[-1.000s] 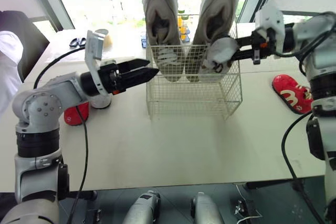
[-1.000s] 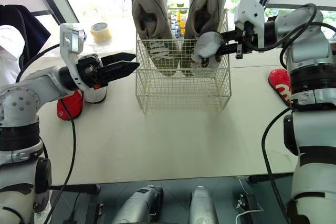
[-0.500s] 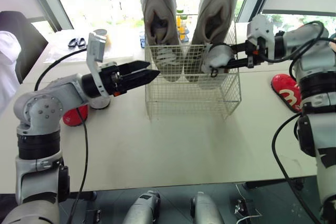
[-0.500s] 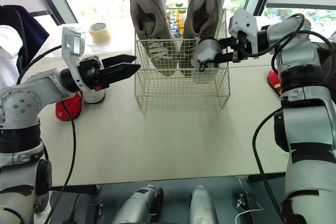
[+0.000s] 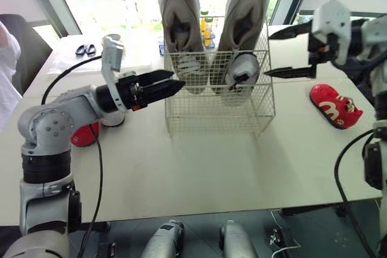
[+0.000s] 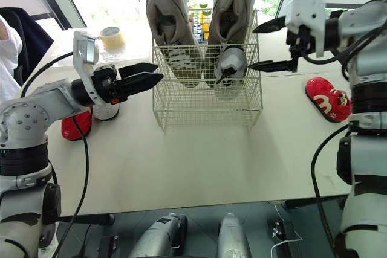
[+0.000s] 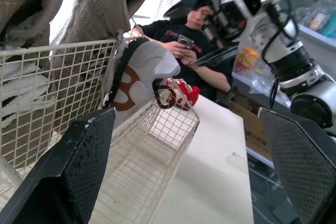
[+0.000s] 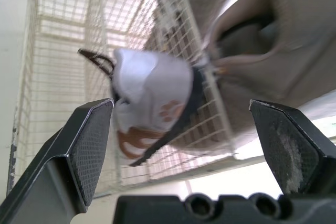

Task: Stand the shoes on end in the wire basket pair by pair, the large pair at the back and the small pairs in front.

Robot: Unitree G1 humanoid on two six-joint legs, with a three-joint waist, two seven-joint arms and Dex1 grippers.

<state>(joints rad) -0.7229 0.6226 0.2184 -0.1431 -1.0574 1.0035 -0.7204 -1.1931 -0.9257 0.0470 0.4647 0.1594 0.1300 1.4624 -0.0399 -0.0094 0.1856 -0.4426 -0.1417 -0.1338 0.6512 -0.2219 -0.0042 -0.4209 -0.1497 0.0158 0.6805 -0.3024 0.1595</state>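
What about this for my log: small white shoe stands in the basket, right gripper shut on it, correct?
No. The small white shoe stands in the basket, but the right gripper is open beside it: right eye view.

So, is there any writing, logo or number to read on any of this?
"m": a white mark like this letter, on the red shoe.
No words, just a brown sign like a paw print, on the small white shoe.
Too small to read: labels on the bottles behind the basket.
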